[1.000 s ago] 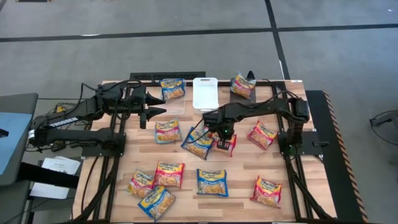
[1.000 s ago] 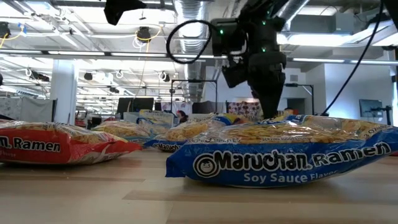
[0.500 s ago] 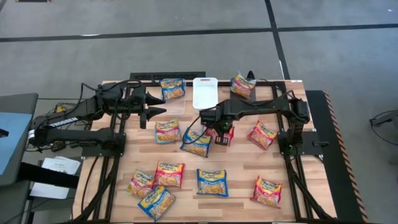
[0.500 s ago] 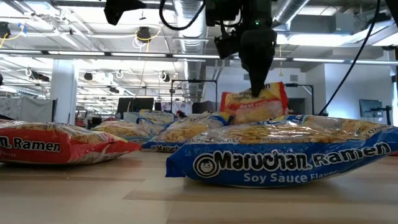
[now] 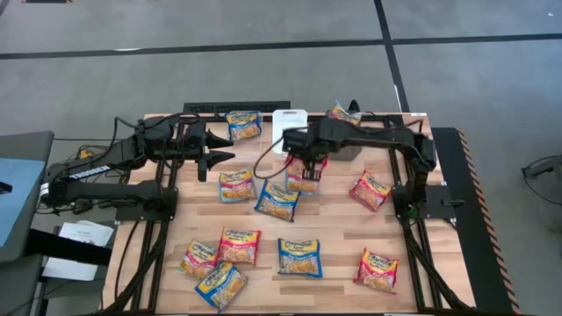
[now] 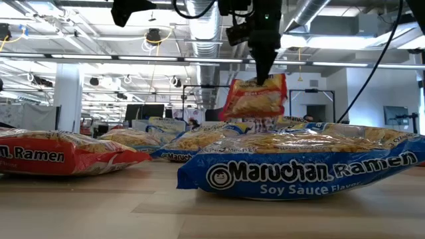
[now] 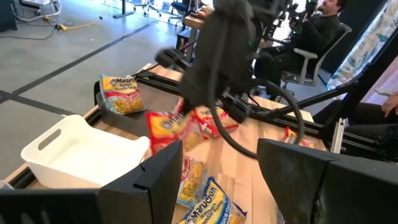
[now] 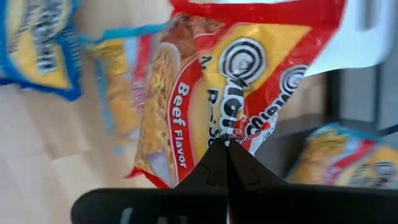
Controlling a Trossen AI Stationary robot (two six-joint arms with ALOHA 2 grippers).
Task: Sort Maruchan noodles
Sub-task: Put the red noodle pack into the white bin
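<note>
A: Right gripper [image 5: 306,168] is clamped on a red beef-flavor packet [image 5: 303,178], held clear of the tabletop [image 5: 342,250] at centre-rear. Packet hangs below the closed fingertips, gripped at its top edge, long axis roughly vertical.

B: Key relation for the drop?

A: White bin [image 5: 286,127] lies just rearward of the held packet, toward the far edge; dark bin [image 5: 344,149] sits beside it on the right-arm side. Which bin is meant can't be judged. Right arm is clearly the nearer one. Left gripper [image 5: 213,147] is parked rear-left, fingers spread, nothing held.

B: View differences?

A: Low view gives lift height: packet [image 6: 254,97] is seen dangling well above the soy-sauce packet [image 6: 299,166], which the high view can't show. Right wrist view gives the label and pinch point [image 8: 211,87]. Left wrist view shows the white bin [image 7: 81,152] as empty. Most remaining packets are scattered flat over the tabletop.
</note>
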